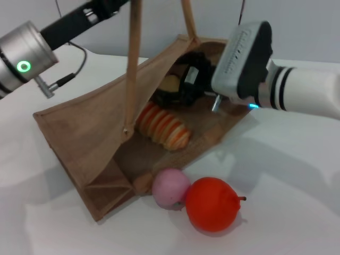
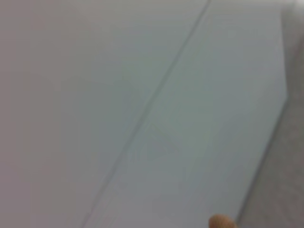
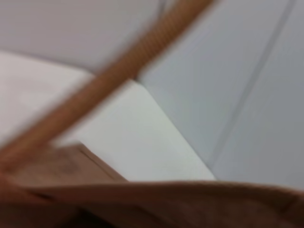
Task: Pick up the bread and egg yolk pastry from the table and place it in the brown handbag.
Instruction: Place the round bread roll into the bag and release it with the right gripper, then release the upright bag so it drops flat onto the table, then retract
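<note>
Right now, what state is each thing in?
brown handbag: lying on its side, mouth held open.
bread: inside the bag.
egg yolk pastry: inside the bag, at the right claw.
left claw: out of view, arm raised.
pink ball: on table, touching orange fruit.

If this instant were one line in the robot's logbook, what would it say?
right gripper: inside brown handbag, around egg yolk pastry | bread: in bag | left arm: raised, holding handle up

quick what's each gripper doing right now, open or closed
Left gripper: out of view, its arm raised above the brown handbag.
Right gripper: inside the handbag mouth, open around the egg yolk pastry.
</note>
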Tool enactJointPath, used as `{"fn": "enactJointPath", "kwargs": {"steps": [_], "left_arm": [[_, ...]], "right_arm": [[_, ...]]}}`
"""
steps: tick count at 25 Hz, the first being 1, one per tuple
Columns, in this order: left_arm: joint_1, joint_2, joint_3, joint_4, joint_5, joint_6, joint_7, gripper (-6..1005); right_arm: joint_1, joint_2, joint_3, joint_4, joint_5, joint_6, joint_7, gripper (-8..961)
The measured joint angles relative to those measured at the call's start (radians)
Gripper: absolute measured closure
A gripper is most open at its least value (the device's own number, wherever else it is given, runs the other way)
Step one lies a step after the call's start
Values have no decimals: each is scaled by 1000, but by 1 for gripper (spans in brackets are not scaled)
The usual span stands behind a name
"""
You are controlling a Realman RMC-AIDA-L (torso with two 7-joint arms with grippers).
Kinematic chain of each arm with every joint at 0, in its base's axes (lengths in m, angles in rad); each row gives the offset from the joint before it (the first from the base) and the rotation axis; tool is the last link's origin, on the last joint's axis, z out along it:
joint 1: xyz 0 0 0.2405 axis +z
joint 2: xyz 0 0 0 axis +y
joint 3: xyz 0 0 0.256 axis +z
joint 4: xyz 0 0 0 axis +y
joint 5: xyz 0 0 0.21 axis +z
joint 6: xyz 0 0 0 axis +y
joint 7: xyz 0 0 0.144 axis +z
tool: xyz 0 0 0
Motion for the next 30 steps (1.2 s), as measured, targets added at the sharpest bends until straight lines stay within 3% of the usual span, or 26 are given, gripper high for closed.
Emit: {"fn": "enactJointPath", "kwargs": {"steps": [5,9,13,18,23,30], "left_arm": [[79,11,-2,4,-91,13,35,882],[95,14,-9,0,-110,29,49,882],[100,14,-11,-2,-112,61,99,882],[89,-1,1,-14,-76,117,209,882],[55,-7,2,-99,13,173,404,882],[22,-11,4,-222,96,97,684,614]], "right_arm": [[-62,-19,-27,-29,-14,-206,67,89],[-109,-43,-50,-146,-87,-391,242,87],[-194,-34,-38,-360,-83,-665,346,87],[-309,-31,-26,-503,91,-887,337,89],[-394,-37,-27,-525,237,-982,280,92],[-431,-30,-27,-525,309,-988,232,92]]}}
